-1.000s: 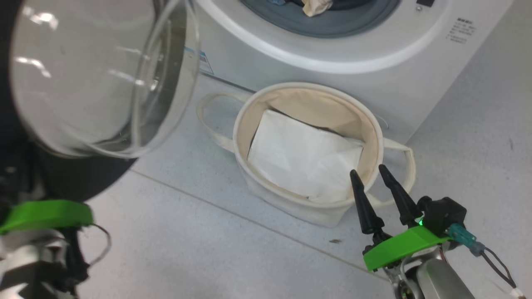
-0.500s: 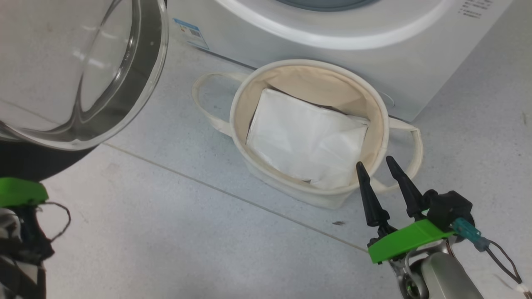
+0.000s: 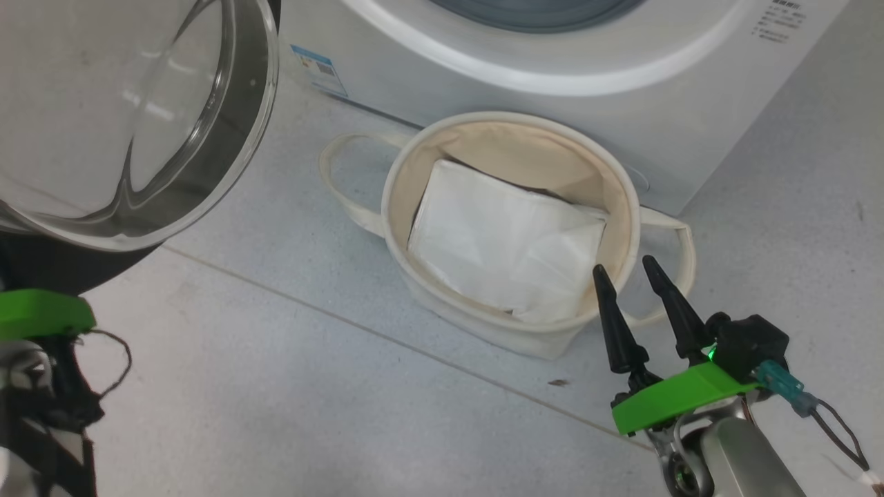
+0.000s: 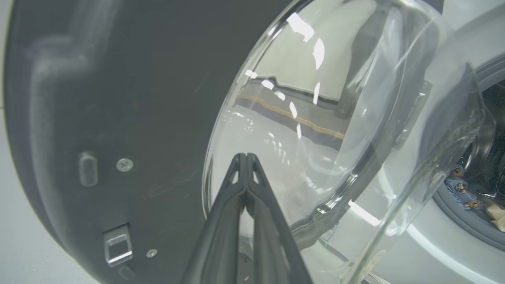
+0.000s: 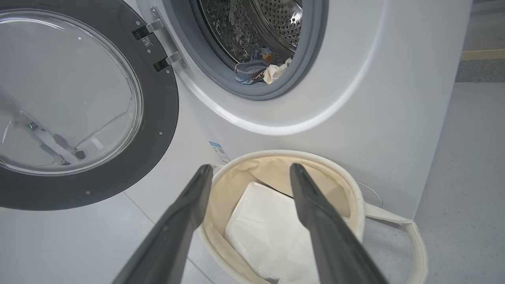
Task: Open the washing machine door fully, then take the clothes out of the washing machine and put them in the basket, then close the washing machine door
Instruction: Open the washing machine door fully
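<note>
Left gripper (image 4: 245,156): we have its two fingers pressed tight together, nothing between them. The tips sit at the inner face of the door (image 4: 118,98), right where the glass bulge meets the black rim. Touching or just off it, we cannot tell.

Right gripper (image 3: 623,265): fingers spread wide and empty, hanging over the near right rim of the basket (image 3: 394,186).

Now the door. It is one big round disc with a broad dark rim and a clear glass bowl swelling from its middle. It stands swung out to the machine's left on two metal hinges (image 5: 156,25).

The machine (image 5: 375,79) is a single white box with a grey rubber seal round a perforated steel drum. A little blue label sits low on its front.

The clothes (image 5: 252,69) are one small heap at the bottom lip of the drum, just behind the seal. We make out two pieces: a light blue one with orange-brown figures, and a cream-white one beside it.

One basket stands on the pale floor (image 3: 276,386) just before the machine. It is a cream tub with soft sides and two loop handles (image 3: 338,172), one on either side. Inside it lies one flat white sheet (image 3: 504,241).
</note>
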